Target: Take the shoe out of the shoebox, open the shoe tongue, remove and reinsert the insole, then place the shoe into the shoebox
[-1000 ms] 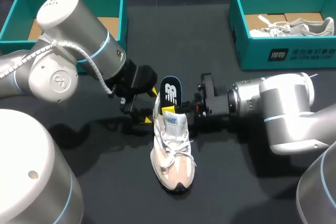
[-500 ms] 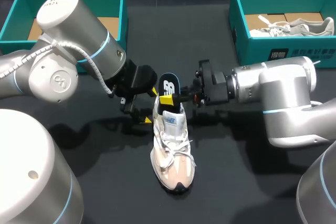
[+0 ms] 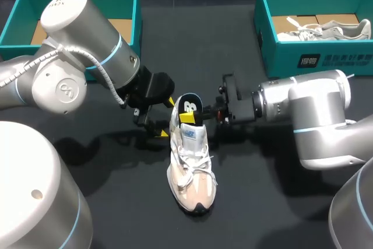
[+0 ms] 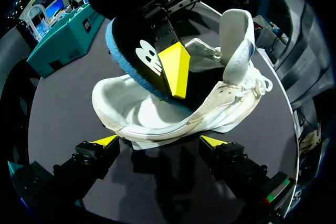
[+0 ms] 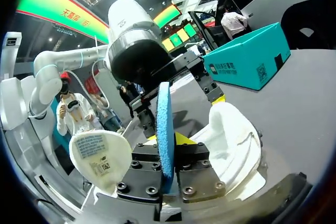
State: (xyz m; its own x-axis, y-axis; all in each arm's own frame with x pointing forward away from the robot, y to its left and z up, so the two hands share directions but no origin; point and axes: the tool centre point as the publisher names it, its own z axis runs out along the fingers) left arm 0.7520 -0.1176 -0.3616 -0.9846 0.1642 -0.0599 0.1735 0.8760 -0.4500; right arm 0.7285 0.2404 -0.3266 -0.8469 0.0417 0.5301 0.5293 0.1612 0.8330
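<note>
Entry: insole step, judged as reinsertion, roughly midway through the task.

The shoe point(image 3: 189, 167) lay on its sole on the table point(image 3: 262, 202), toe toward our base, outside both teal boxes. The left box point(image 3: 135, 21) stood well behind it. The right box point(image 3: 265, 27) held a second pale shoe point(image 3: 323, 29). We could not tell which box was meant for the return.

The right gripper point(image 3: 187, 116) was clamped on the insole point(image 4: 139, 51), pinching its two faces. The insole stood steeply tilted, with its lower end down inside the shoe's opening and its upper end well above the collar. The tongue point(image 4: 234, 35) stood raised and forward, so the opening was wide.

The left gripper point(image 3: 165, 118) sat just beside the heel with its fingers spread. In the left wrist view both tips were just short of the shoe and gripped nothing.

Risks we noted:
- The shoe was unrestrained. A push along the insole could slide or roll it, since the left fingers were not holding the heel.
- The insole's angle was steep. Its leading edge could catch on the lining and buckle instead of running to the toe.
- The pinch point would probably meet the collar before the insole seated. An early release could leave the heel end riding up.
- The tongue could flop back over the opening.
- The two grippers were close together at the heel, so any sideways correction risked contact between them.
</note>
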